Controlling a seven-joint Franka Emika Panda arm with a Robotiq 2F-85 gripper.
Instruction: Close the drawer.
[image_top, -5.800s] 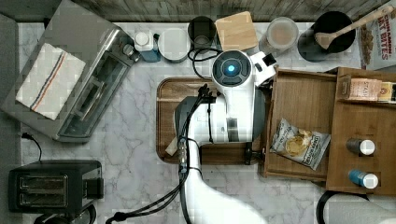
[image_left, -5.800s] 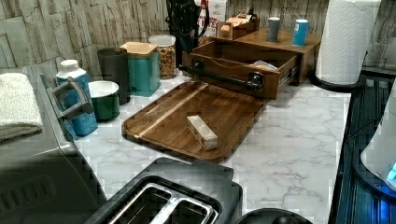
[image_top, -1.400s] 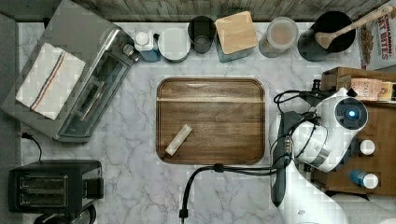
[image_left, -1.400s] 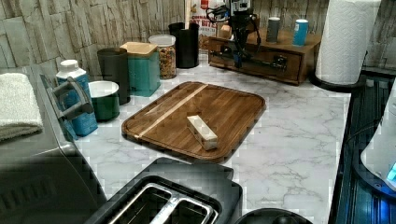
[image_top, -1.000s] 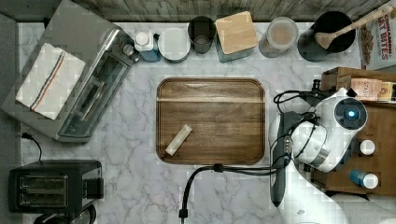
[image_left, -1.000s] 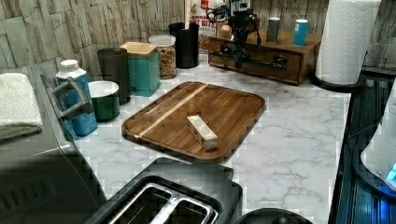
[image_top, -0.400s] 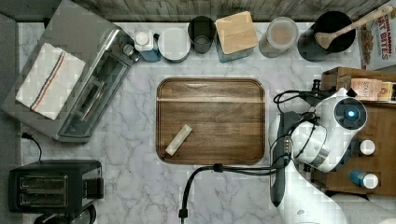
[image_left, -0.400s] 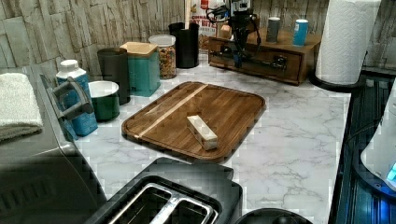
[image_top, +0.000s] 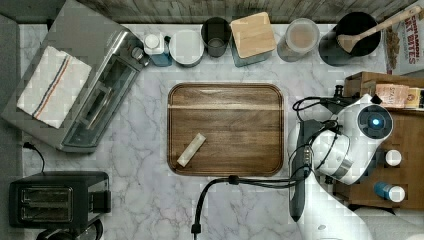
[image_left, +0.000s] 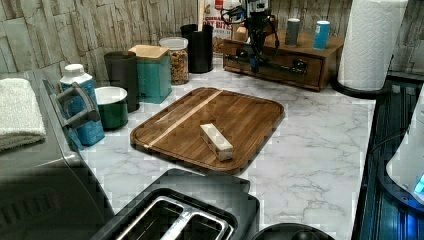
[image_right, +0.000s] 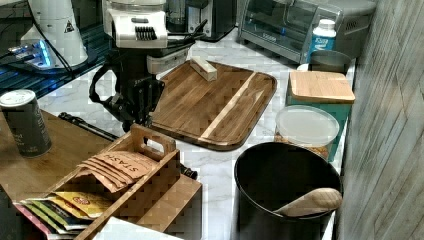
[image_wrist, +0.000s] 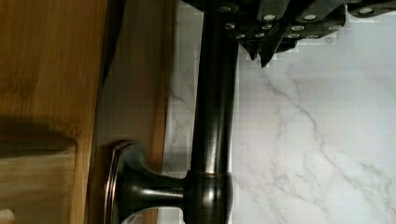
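The drawer (image_left: 280, 64) sits pushed into the small wooden cabinet (image_top: 406, 145), its front flush with the cabinet face. A dark metal handle bar (image_wrist: 214, 116) runs along the drawer front (image_wrist: 135, 70). My gripper (image_left: 255, 59) hangs right in front of that handle, pointing down at the counter. In the wrist view the fingertips (image_wrist: 265, 46) are together, on the marble side of the bar and close against it, with nothing between them. In the right view the gripper (image_right: 132, 116) stands at the cabinet's front edge. In the top view the arm covers the drawer front.
A dark wooden tray (image_top: 225, 130) with a pale block (image_top: 192, 149) lies mid-counter. Canisters (image_top: 252, 36) line the back wall. A toaster oven (image_top: 85, 90) and a toaster (image_top: 55, 200) stand at the top view's left. A tea box (image_right: 120, 170) and cans (image_left: 321, 34) rest on the cabinet; a paper towel roll (image_left: 367, 45) stands beside it.
About six seconds ago the drawer stood open with a snack bag inside and the arm was over the tray. Now the drawer is in. Over the last second nothing has moved.
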